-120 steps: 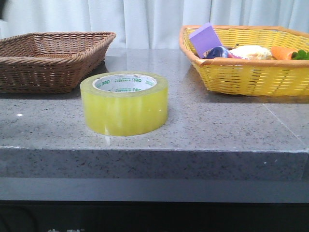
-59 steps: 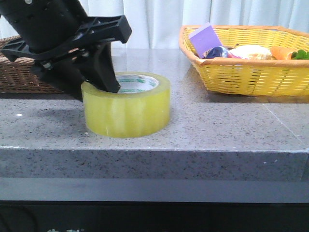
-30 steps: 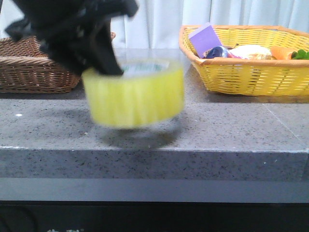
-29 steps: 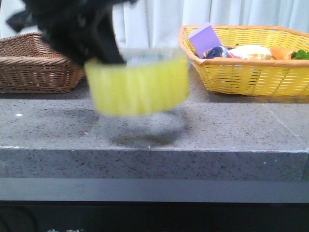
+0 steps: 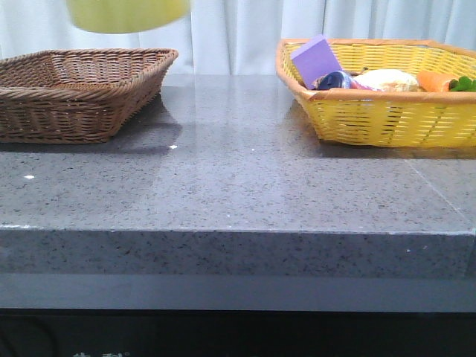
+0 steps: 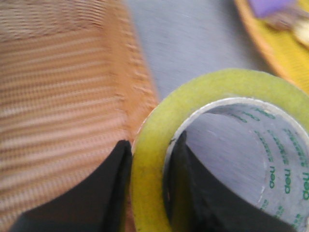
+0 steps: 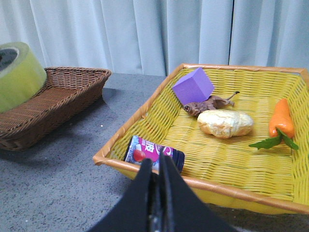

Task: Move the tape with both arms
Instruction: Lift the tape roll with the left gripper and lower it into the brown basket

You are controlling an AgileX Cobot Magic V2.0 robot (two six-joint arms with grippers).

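**Left gripper holds tape aloft; right gripper closed and idle**

Left gripper (image 6: 147, 186) clamps the wall of the tape (image 6: 219, 150): one black finger (image 6: 104, 193) outside the yellow-green roll, the other inside the white core with green lettering. Grip sits on the roll's rim at about 8 o'clock in the wrist picture. Roll is off the table, no contact with anything but the fingers. Below it, blurred, are the brown basket (image 6: 58, 96) and the grey table (image 6: 193, 48).

Right gripper (image 7: 157, 193) has its fingers pressed together, nothing between them. It hangs at the near rim of the yellow basket (image 7: 145, 166).

Front view: grey speckled table (image 5: 238, 186) nearest, bare in the middle. Further back, brown wicker basket (image 5: 74, 89) at 10 o'clock, yellow basket (image 5: 379, 119) at 2 o'clock. Only the bottom of the tape (image 5: 126, 13) shows at 11 o'clock, cut by the frame edge, high above the brown basket's right side. Neither gripper shows in this view.

Inside the yellow basket, near to far: can with pink label (image 7: 154, 152) lying on its side at the near rim, bread roll (image 7: 224, 123), small brown toy (image 7: 207, 105), purple block (image 7: 193, 86) tilted on the far left wall, carrot (image 7: 281, 120) to the right. White curtain (image 7: 145, 29) behind everything.
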